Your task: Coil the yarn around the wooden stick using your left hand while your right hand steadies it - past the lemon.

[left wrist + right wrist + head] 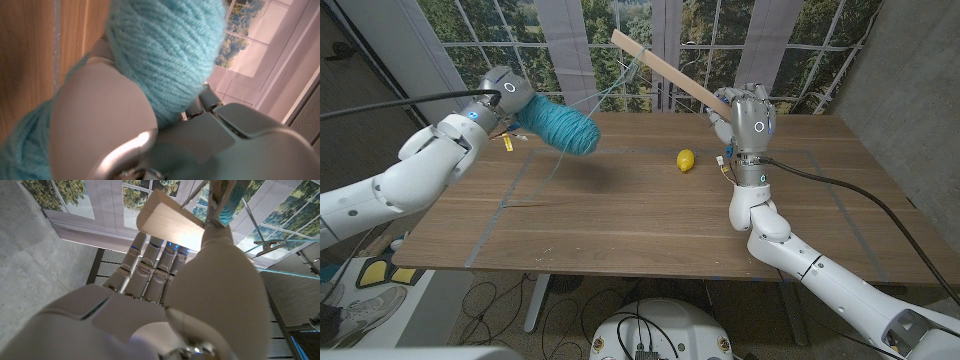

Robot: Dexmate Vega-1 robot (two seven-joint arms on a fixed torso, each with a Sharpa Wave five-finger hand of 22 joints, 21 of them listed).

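My left hand [500,105] holds a big teal yarn ball [558,127] up above the table's far left part. In the left wrist view the yarn ball [170,50] bulges over my left hand [115,130]. A thin strand [616,88] runs from the ball up to the wooden stick [665,66]. My right hand [745,118] grips the stick's lower end, and the stick slants up toward the left, off the table. In the right wrist view the stick [167,222] passes between the fingers [150,265] and thumb. A lemon [686,159] lies on the table, left of my right hand.
The wooden table [650,220] carries thin tape lines [510,190] marking a rectangle. A small yellow object [509,143] hangs from wires at my left wrist. Windows stand behind the table.
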